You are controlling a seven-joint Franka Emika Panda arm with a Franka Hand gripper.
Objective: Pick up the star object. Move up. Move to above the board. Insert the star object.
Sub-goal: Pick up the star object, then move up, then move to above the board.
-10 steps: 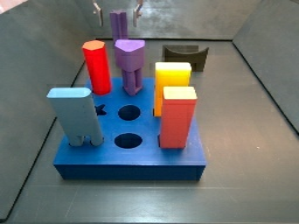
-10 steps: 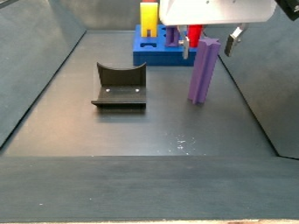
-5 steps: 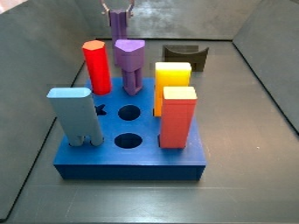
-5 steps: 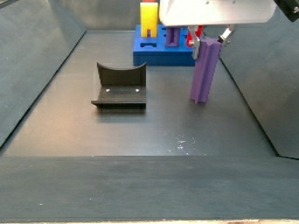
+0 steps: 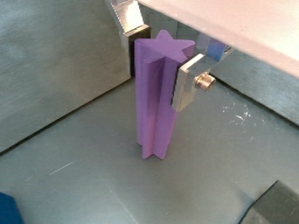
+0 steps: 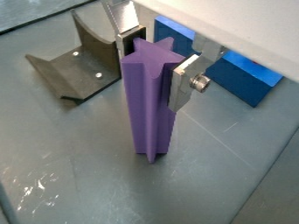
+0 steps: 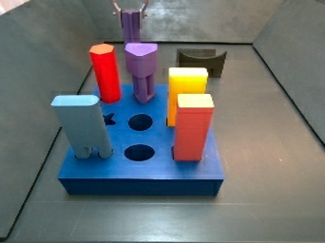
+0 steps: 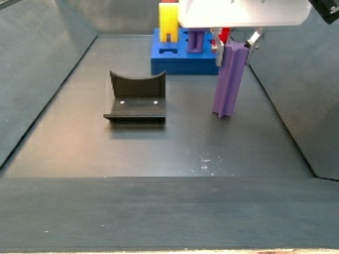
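Note:
The star object (image 5: 156,105) is a tall purple fluted column standing upright on the grey floor, also seen in the other wrist view (image 6: 149,109) and in both side views (image 7: 129,27) (image 8: 231,84). My gripper (image 5: 162,59) (image 6: 155,63) is around its top, with one silver finger (image 5: 187,80) pressed against one side and the other finger (image 5: 132,28) against the opposite side. It is shut on the star object. The board (image 7: 140,176) is a thick blue block, apart from the star object, and also shows in a side view (image 8: 179,62) and a wrist view (image 6: 251,74).
On the board stand a red peg (image 7: 105,74), a purple heart-topped peg (image 7: 141,66), a yellow block (image 7: 187,84), an orange block (image 7: 193,128) and a light blue block (image 7: 79,123). The dark fixture (image 8: 134,97) (image 7: 200,60) stands on the floor beside the star object. Grey walls enclose the floor.
The fingers have closed in from either side onto the top of the star object. The star object still stands in the same spot on the floor.

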